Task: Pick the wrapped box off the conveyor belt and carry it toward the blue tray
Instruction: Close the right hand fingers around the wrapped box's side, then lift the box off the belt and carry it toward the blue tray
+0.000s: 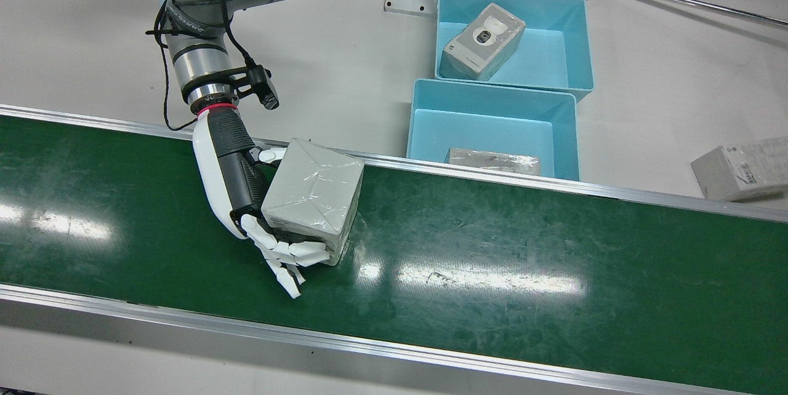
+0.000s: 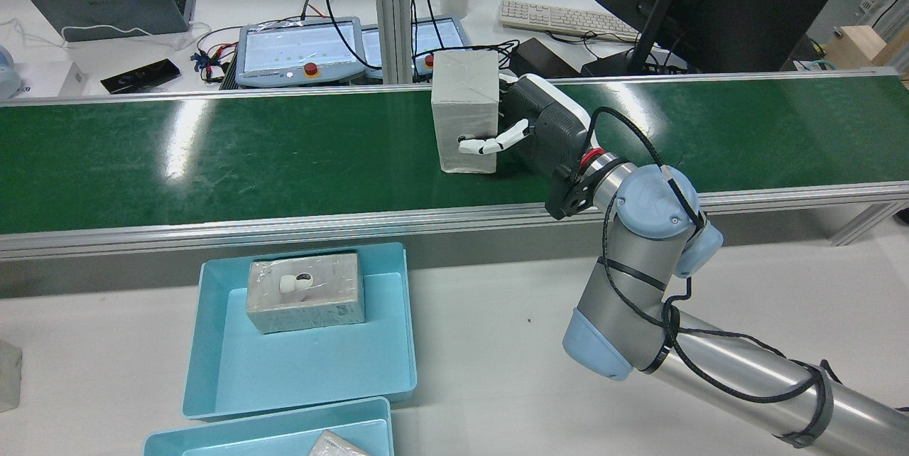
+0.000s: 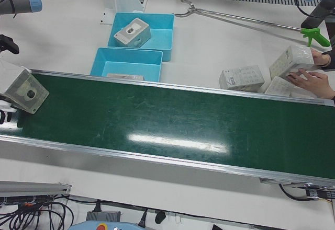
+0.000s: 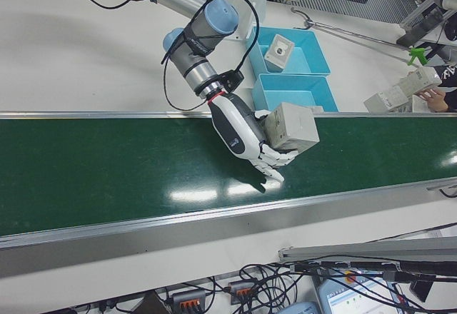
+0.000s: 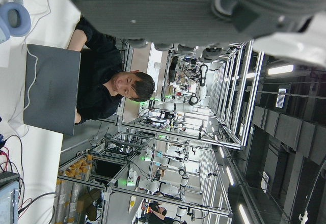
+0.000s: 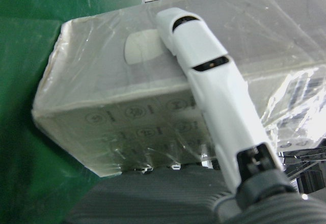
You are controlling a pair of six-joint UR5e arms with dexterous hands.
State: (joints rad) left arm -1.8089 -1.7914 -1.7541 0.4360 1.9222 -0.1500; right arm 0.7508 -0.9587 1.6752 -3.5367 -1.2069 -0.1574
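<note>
- The robot's right hand [image 1: 246,189] is clasped around the wrapped box [image 1: 314,198], white fingers [image 1: 292,251] curled under one end and the thumb against the opposite end.
- The wrapped box sits against the palm, tilted, over the green conveyor belt [image 1: 492,284].
- Beyond the belt's far rail stand two blue trays; the nearer blue tray [image 1: 425,124] lies well apart from the box.
- The left hand is empty; whether it is open or closed cannot be told.
</note>
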